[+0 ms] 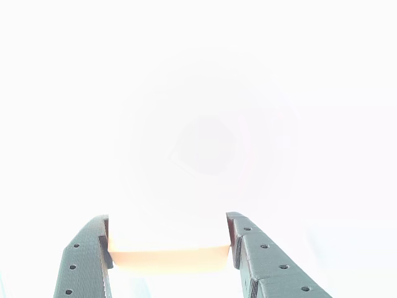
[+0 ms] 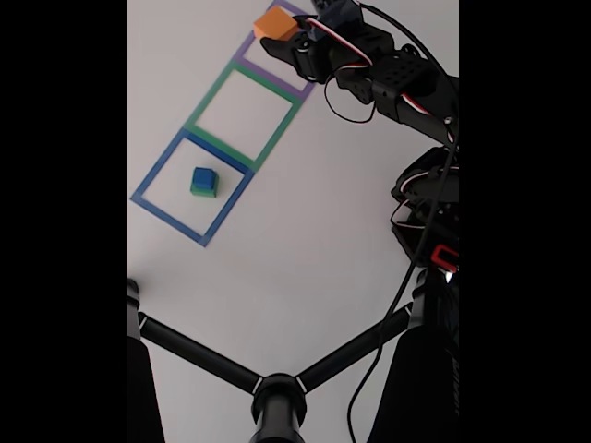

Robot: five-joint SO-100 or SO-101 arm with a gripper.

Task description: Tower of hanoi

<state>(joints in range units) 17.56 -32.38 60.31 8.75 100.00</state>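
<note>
orange is what we see first: an orange block (image 2: 275, 22) sits pinched in the pincer (image 2: 297, 29) over the purple taped square (image 2: 247, 57) at the far end of the white bench (image 2: 305, 240) in the fixed view. in the other view, washed out by glare, we see the block's edge (image 1: 169, 257) pressed between the two dark fingers (image 1: 85, 261). next along the row we see a green taped square (image 2: 205, 100), then a blue taped square (image 2: 148, 180) holding a small blue block (image 2: 204, 176) stacked on a green block (image 2: 202, 191). a black tripod (image 2: 279, 399) crosses the foreground.
</note>
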